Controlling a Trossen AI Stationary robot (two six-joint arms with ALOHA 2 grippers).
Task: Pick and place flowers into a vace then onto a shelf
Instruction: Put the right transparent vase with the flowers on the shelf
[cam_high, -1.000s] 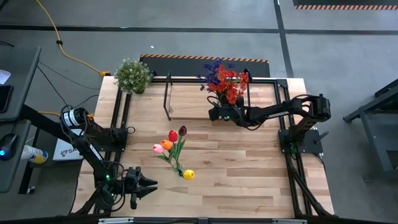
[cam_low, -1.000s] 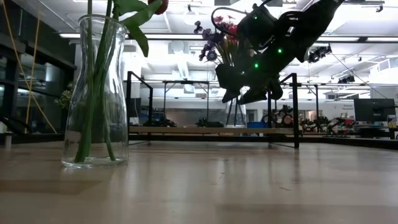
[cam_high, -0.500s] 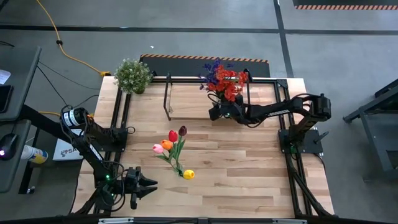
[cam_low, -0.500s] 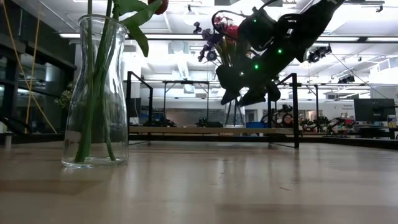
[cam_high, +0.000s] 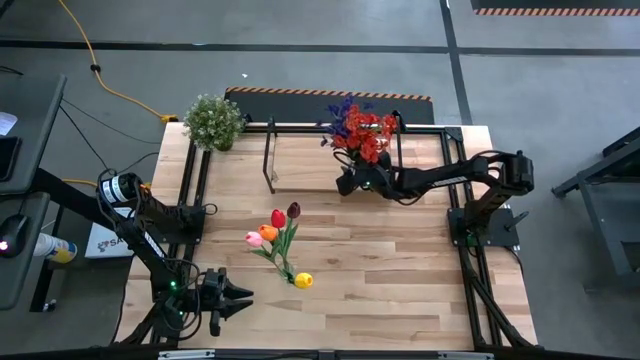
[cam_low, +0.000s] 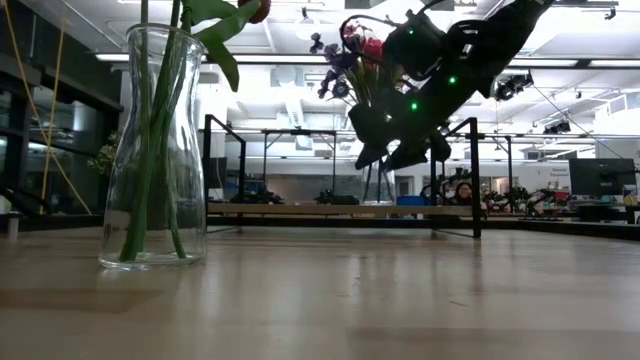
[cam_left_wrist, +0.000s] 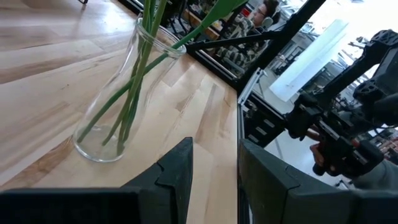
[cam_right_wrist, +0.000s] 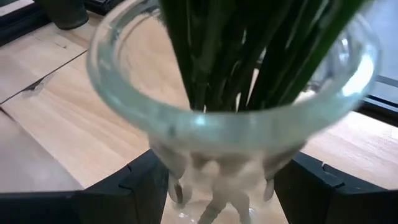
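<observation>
Two vases on the bench. One stands mid-bench holding five tulips: red, maroon, orange, pink, yellow.

The second vase carries a bunch of red and purple sprays; stems too crowded to count. It is at the front edge of the shelf, its base down on the board in the low view.

My right claw has its two fingers spread wide, one on each side of this vase's glass body just under the rim, gripping it.

My left claw waits at the near left corner of the bench, fingers part-open around nothing.

One potted plant at the far left corner.
</observation>
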